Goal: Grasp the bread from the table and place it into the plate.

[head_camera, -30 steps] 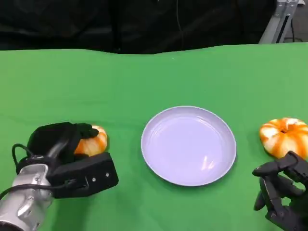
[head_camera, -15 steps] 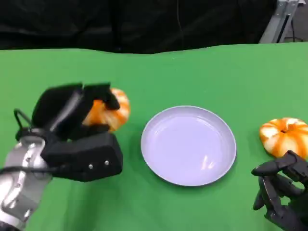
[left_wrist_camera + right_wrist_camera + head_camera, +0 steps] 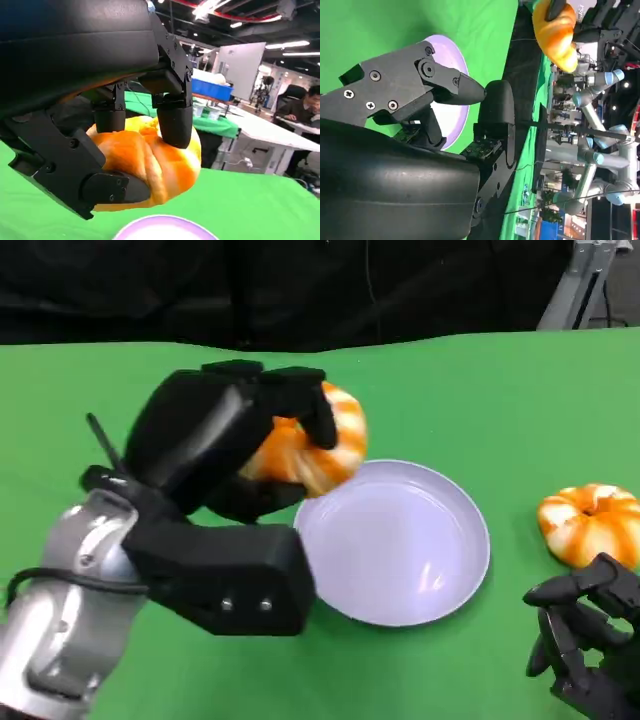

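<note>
Green table (image 3: 480, 400): left hand (image 3: 235, 455) grips bread (image 3: 310, 445) beside plate (image 3: 440, 590).

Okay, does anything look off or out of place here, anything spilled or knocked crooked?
Nothing stands out. The left hand holds a bread over the rim of the plate, which sits flat. A second bread rests on the table near the right hand.

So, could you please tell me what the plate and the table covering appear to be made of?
The round pale lilac plate looks like smooth plastic or glazed ceramic: it has a light sheen with a small bright reflection, and the look alone cannot settle which. The green table covering seems to be matte cloth, flat in colour with no glare and soft, faint creases.
</note>
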Controlling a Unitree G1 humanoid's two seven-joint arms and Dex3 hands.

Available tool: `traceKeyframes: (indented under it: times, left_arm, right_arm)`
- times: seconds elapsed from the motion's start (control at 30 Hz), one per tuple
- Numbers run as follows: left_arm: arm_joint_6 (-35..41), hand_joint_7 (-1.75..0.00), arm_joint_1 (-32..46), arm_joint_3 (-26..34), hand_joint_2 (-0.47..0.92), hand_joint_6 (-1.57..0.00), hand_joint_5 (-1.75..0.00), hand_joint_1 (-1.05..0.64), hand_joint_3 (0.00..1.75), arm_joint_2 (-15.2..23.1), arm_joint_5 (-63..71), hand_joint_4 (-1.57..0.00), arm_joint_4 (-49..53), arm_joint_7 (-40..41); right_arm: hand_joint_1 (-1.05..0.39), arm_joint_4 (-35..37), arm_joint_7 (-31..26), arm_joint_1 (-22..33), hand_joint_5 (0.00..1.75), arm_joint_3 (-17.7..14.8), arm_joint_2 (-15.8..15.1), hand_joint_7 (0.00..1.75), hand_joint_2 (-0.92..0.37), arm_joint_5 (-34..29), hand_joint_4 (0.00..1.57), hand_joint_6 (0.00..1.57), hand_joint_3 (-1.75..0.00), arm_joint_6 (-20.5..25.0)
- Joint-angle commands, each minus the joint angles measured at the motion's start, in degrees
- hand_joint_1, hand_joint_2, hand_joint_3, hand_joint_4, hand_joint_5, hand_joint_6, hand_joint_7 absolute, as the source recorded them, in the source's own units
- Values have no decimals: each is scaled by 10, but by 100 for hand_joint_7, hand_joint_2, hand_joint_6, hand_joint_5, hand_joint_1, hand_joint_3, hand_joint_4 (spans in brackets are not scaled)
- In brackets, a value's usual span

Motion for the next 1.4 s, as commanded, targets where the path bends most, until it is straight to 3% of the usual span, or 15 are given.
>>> traceKeyframes:
  times: [0.03,0.13,0.27,0.3,0.47,0.63,0.87,0.97,1.0,1.07,1.13,1.2,1.3,1.4]
  left_arm:
    - [-13,-155,-16,-23,59,-75,-175,-8,96,-15,21,-76,7,2]
    - [-31,-154,-22,-46,57,-73,-175,-5,94,-35,37,-76,45,18]
    - [-40,-145,-32,-68,68,-75,-172,-4,64,-58,57,-74,93,31]
    - [-42,-134,-36,-75,76,-79,-159,-6,54,-65,61,-79,108,35]
    - [-59,-123,-50,-92,84,-84,-151,-7,36,-85,77,-83,166,65]
    - [-82,-152,-67,-110,87,-70,-174,-3,29,-108,90,-73,254,115]
    - [-158,-154,-74,-114,91,-66,-175,-6,29,-99,82,-67,335,164]
    - [-182,-127,-76,-112,92,-69,-155,-11,30,-99,80,-66,353,176]
    - [-186,-118,-76,-113,92,-63,-147,-18,31,-96,79,-60,355,171]
    - [-182,-47,-71,-115,92,-66,-66,-47,38,-86,87,-59,350,162]
    - [-178,-10,-68,-117,92,-61,-18,-69,41,-80,96,-49,346,161]
    - [-162,-2,-62,-120,92,-53,-5,-81,45,-73,109,-36,336,159]
    - [-147,0,-54,-123,92,-41,0,-92,54,-66,121,-18,325,152]
    - [-137,0,-48,-125,92,-37,0,-95,57,-59,120,-13,314,141]
  right_arm:
    - [-16,-3,-3,3,166,-5,-3,144,-73,1,88,79,-84,-6]
    - [-15,-2,-1,3,168,-4,-3,146,-73,2,87,79,-84,-8]
    - [-16,-4,-5,5,169,-3,-2,147,-73,-3,87,78,-84,-7]
    - [-16,-6,-6,6,169,-2,-1,148,-73,-5,87,78,-84,-6]
    - [-16,-10,-9,7,167,-1,-1,147,-72,-4,87,78,-84,0]
    - [-16,-8,-7,5,166,1,-3,145,-73,-6,86,77,-83,-3]
    - [-16,-8,-5,5,166,4,-2,145,-74,-2,86,78,-83,-5]
    - [-17,-4,-6,4,166,2,-2,144,-73,-7,86,78,-82,-12]
    - [-17,-4,-6,4,166,2,-2,144,-73,-6,86,78,-82,-10]
    - [-17,-5,-5,5,165,2,-2,143,-73,-2,86,78,-82,-6]
    - [-17,-6,-3,5,164,2,-2,142,-74,1,86,78,-82,-5]
    - [-18,-8,-6,5,164,2,-2,142,-74,-3,87,79,-82,-2]
    - [-18,-10,-11,7,164,2,-1,142,-73,-8,87,79,-81,-1]
    - [-18,-10,-10,7,164,3,-2,142,-74,-6,86,78,-80,0]
